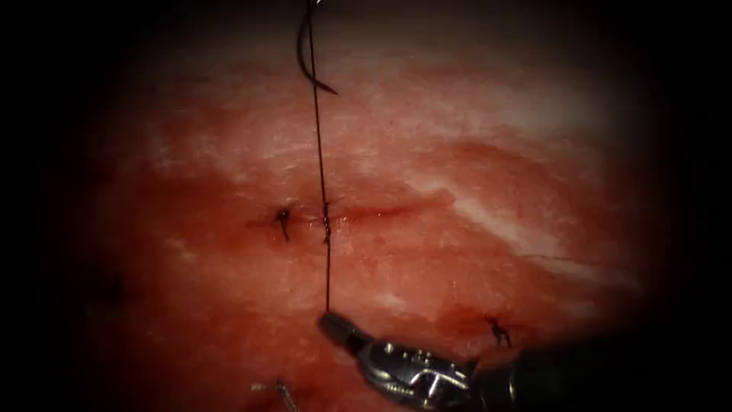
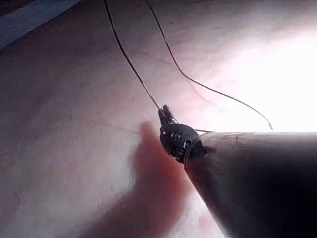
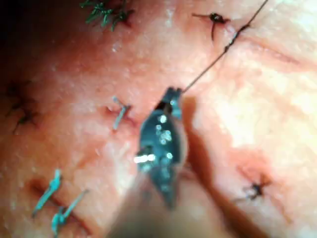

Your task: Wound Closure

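A taut thread runs from the top edge down through a knot on the cut to my right tool, whose jaws are shut on the thread's lower end just above the tissue. The curved needle hangs free beside the thread at the top, clear of the tissue. In the right wrist view the right tool grips the thread leading to the knot. The left tool is shut on the thread above the tissue.
A finished dark stitch sits left of the knot, and another lies near the right tool's shaft. Pale cut thread ends lie at the bottom. A loose strand curves across the tissue beside the left tool.
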Robot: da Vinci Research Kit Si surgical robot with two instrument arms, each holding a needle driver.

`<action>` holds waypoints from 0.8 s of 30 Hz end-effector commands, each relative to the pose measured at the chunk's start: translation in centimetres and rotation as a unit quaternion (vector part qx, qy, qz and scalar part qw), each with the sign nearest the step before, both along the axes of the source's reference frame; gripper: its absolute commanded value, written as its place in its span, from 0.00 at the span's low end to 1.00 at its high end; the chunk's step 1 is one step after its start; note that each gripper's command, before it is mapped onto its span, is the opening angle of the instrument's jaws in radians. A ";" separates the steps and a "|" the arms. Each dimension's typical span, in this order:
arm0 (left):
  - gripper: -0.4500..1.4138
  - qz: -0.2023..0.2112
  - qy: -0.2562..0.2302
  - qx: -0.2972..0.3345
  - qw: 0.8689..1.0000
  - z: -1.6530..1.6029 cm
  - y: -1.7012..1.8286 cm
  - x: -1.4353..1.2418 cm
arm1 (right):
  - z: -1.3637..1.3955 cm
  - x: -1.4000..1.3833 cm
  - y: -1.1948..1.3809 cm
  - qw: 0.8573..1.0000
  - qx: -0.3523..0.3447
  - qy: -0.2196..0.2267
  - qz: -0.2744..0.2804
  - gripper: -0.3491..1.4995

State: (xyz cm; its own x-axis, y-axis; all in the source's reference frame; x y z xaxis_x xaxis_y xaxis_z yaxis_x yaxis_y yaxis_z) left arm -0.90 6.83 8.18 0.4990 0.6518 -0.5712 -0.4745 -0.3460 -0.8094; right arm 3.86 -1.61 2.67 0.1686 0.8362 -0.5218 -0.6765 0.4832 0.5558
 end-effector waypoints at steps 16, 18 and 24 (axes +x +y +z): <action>0.00 0.071 -0.038 0.041 0.996 -0.51 -0.77 -0.07 | -0.07 -0.03 0.14 0.999 -0.022 0.040 -0.002 0.76; 0.00 0.081 -0.050 0.049 0.994 -0.77 -0.99 -0.01 | -0.12 -0.09 0.23 0.997 -0.062 0.046 -0.032 0.82; 0.00 0.100 -0.067 0.063 0.991 -1.48 -1.59 0.14 | -0.17 -0.23 0.76 0.976 -0.171 0.061 -0.117 0.74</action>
